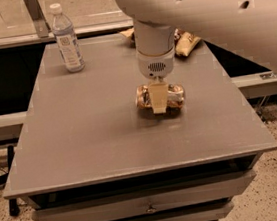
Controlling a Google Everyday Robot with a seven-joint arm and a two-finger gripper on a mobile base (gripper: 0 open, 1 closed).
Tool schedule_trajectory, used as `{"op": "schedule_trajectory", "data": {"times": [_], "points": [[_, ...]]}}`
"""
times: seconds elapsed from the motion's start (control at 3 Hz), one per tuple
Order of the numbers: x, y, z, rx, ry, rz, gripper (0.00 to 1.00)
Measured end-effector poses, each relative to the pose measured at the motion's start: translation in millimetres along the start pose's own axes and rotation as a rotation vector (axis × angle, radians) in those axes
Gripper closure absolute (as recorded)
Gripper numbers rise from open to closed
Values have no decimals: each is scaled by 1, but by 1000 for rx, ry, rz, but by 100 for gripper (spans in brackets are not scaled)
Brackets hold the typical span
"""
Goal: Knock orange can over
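Note:
The orange can lies on its side on the grey table, a little right of the middle. My gripper points straight down from the white arm and is opening around the can. One tan finger crosses the can's front and the other finger is hidden behind it. The can's copper body with pale label patches shows on both sides of the finger. It rests on or just above the tabletop.
A clear plastic water bottle stands upright at the table's back left. A brown-and-yellow chip bag lies at the back right, partly behind the arm. Drawers sit under the tabletop. A railing runs behind the table.

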State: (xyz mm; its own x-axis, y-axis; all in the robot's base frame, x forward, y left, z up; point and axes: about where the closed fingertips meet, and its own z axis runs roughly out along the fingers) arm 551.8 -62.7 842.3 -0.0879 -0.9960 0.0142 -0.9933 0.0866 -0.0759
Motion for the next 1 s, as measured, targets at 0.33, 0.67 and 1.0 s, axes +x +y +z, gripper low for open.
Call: {"op": "schedule_trajectory", "data": {"times": [0.33,0.67,1.0], "points": [[1,-4,-1,39,30,24,35],[-7,-5,-9,73,7,37,12],[-16,-1,-22,93,-47,54,0]]}}
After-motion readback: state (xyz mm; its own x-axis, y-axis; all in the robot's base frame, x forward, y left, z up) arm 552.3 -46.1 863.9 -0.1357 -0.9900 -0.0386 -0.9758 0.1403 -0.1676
